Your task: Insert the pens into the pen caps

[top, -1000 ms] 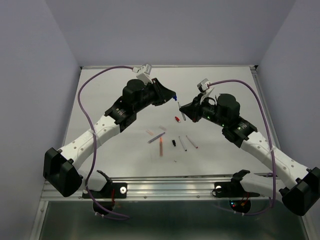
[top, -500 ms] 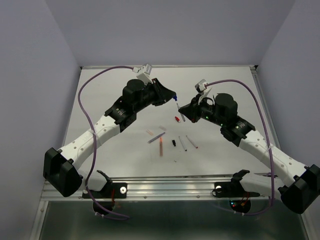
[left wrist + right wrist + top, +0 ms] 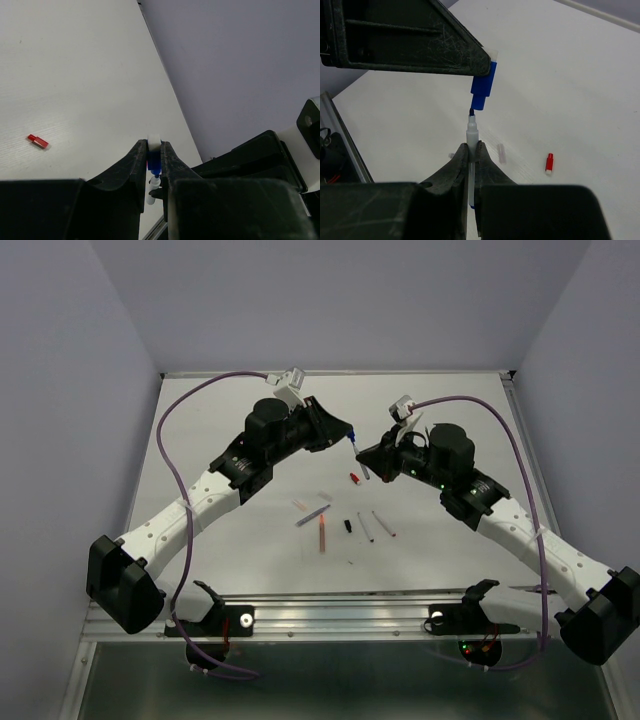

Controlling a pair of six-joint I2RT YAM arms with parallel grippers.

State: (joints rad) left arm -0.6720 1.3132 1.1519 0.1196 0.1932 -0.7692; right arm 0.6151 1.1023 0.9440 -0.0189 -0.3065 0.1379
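Observation:
My left gripper (image 3: 351, 438) is shut on a blue pen cap (image 3: 154, 158), held in the air with its mouth facing the right arm. My right gripper (image 3: 366, 466) is shut on a white pen (image 3: 472, 134) with a blue tip. In the right wrist view the tip stands just at the mouth of the blue cap (image 3: 483, 90), nearly in line with it. A red cap (image 3: 355, 478) lies on the table below the two grippers, and also shows as the red cap (image 3: 549, 163) and the red cap (image 3: 38, 141).
More pens lie in the middle of the table (image 3: 230, 550): a grey one (image 3: 312, 516), an orange one (image 3: 322, 534), two white ones (image 3: 365, 528) (image 3: 384, 524). A black cap (image 3: 348, 526) and a pale cap (image 3: 501, 153) lie among them.
My right gripper has crept left with the pen, bringing its tip closer to the blue cap. The left arm has barely moved.

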